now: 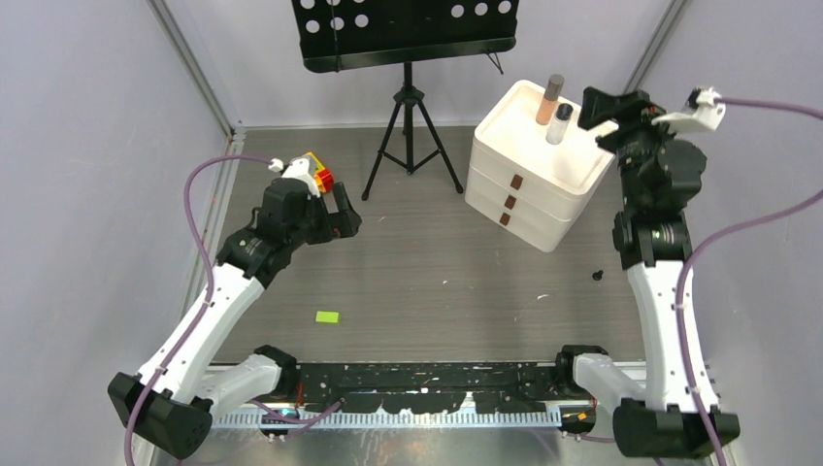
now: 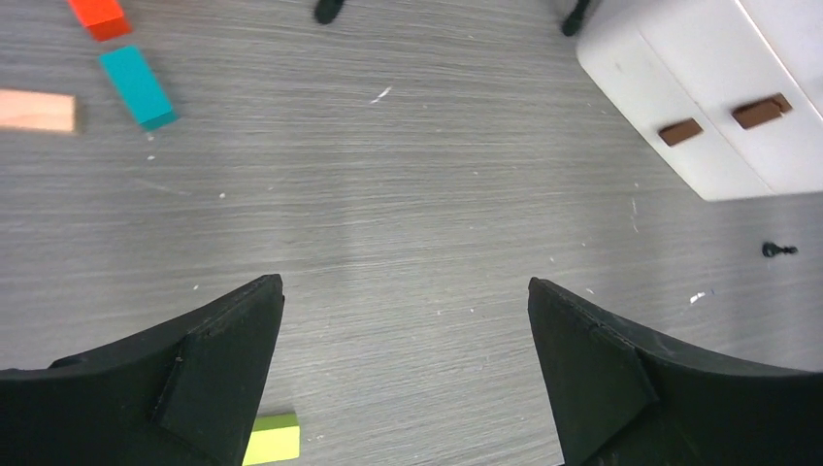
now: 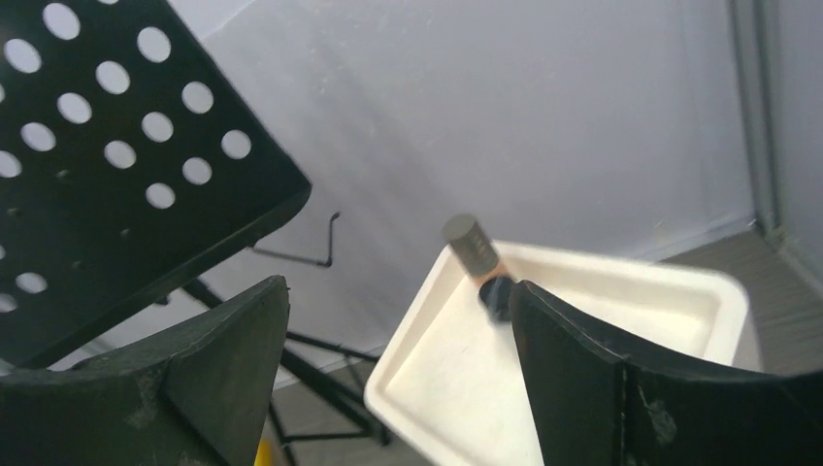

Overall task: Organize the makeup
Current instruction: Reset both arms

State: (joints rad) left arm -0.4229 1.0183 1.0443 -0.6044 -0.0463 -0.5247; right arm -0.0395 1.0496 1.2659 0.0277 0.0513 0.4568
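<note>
A grey wood-grain table (image 1: pixel 437 282) fills the cell. At its far edge stands a black perforated music stand on a tripod (image 1: pixel 408 34). To the right of that sits a white three-drawer box with brown handles (image 1: pixel 543 160), its top shaped like a shallow tray.

The left gripper (image 2: pixel 403 283) hangs over bare table at the left, its fingers spread wide with nothing between them. The right gripper (image 3: pixel 398 285) is raised beside the box's top, jaws also wide apart and empty.

Two pieces of makeup stand upright in that top tray, just beside each other: a tan tube with a grey cap (image 1: pixel 551 100) and a clear bottle with a black cap (image 1: pixel 559 124). The bottle is nearer the right gripper, and I can't tell whether a finger touches it.

A pale wooden block (image 2: pixel 37 111), a teal block (image 2: pixel 138 87) and a red-orange block (image 2: pixel 97 16) lie near the left arm. A lime-green block (image 1: pixel 327 316) lies closer to the front edge. A tiny black piece (image 1: pixel 598 276) rests on the table before the box.
</note>
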